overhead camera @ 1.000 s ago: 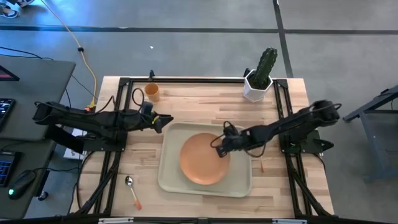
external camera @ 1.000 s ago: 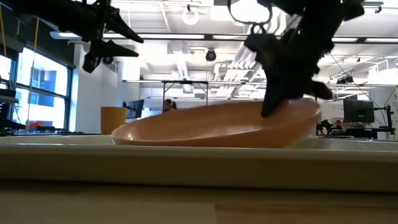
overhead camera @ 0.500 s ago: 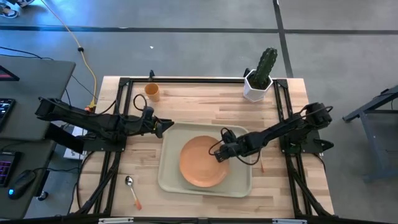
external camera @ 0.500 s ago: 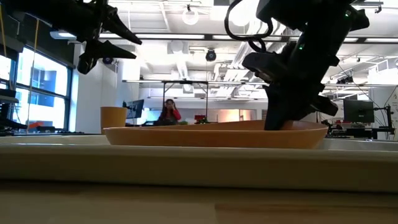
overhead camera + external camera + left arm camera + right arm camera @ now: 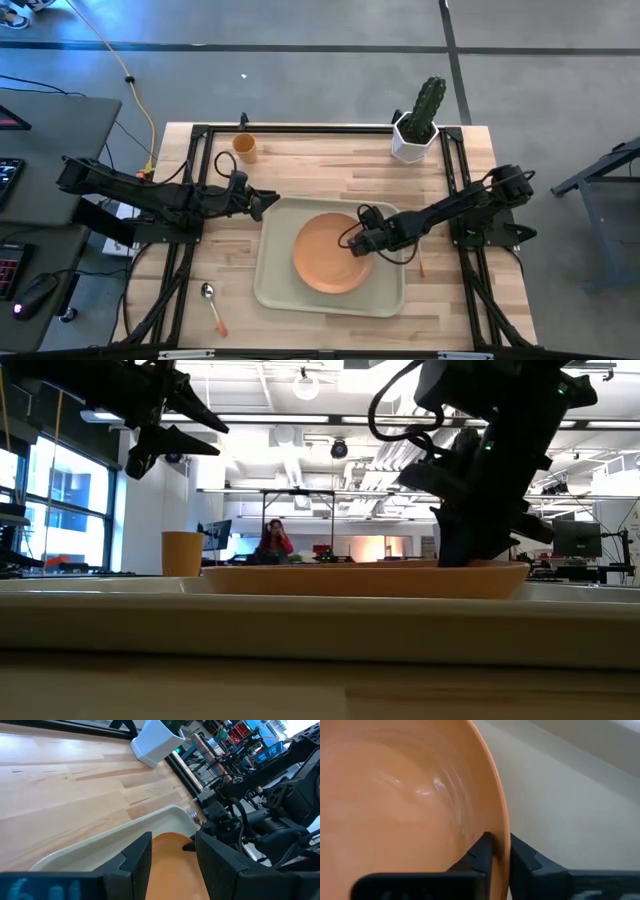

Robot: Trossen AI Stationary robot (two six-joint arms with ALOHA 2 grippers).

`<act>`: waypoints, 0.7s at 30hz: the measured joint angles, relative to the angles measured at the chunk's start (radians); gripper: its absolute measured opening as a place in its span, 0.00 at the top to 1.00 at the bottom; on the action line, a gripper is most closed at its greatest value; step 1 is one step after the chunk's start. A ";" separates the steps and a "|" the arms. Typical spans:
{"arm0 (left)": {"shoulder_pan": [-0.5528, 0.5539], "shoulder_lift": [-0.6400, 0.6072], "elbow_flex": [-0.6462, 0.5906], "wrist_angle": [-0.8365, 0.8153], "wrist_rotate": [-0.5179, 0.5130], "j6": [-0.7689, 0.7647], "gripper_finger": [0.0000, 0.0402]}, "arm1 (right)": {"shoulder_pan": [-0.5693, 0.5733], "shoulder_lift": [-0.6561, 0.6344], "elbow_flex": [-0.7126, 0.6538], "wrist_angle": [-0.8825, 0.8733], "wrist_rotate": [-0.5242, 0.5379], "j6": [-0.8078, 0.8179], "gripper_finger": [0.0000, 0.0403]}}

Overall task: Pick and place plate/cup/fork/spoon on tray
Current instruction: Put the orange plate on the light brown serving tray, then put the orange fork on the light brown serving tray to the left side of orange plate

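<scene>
The orange plate [image 5: 325,255] lies flat in the pale tray [image 5: 268,290] and also shows in the low view [image 5: 360,578]. My right gripper [image 5: 355,243] is opening around the plate's right rim. My left gripper [image 5: 268,200] hangs open and empty above the tray's far-left corner, with the tray [image 5: 150,820] and plate [image 5: 170,855] ahead of it. The orange cup [image 5: 244,148] stands upright at the table's far left. The spoon [image 5: 212,305] lies near the front left. The fork [image 5: 421,263] lies on the table just right of the tray. My right gripper loosely straddles the plate's rim [image 5: 502,837] at the plate's right edge, one finger [image 5: 482,851] inside the plate and one outside. The fingers slant down from the table's right side. The plate rests flat on the tray floor.
A white hexagonal pot with a cactus [image 5: 415,125] stands at the far right corner. Black frame rails run along the table's left and right sides. Bare wood lies between the cup and the pot.
My right gripper has gone down and is now loosening its hold on the rim. The plate, tilted a second ago with its right edge raised, now lies flat in the tray and has slid slightly toward the table's right edge.
</scene>
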 joint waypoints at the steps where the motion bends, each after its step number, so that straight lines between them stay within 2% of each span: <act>1: 0.000 0.000 0.000 0.000 -0.003 0.000 0.65 | 0.000 0.001 0.000 -0.002 0.000 -0.001 0.87; 8: 0.000 0.000 0.000 0.025 -0.007 0.011 0.65 | 0.000 -0.053 0.000 -0.015 0.010 -0.064 0.64; 14: -0.009 0.000 0.000 0.071 -0.012 0.016 0.65 | -0.007 -0.200 0.000 -0.133 -0.029 -0.228 0.52; 18: -0.040 0.000 0.000 0.092 -0.020 0.015 0.65 | -0.026 -0.319 0.000 -0.287 -0.089 -0.436 0.50; 21: -0.076 0.001 0.000 0.109 -0.037 0.037 0.65 | -0.033 -0.393 0.000 -0.366 -0.142 -0.721 0.51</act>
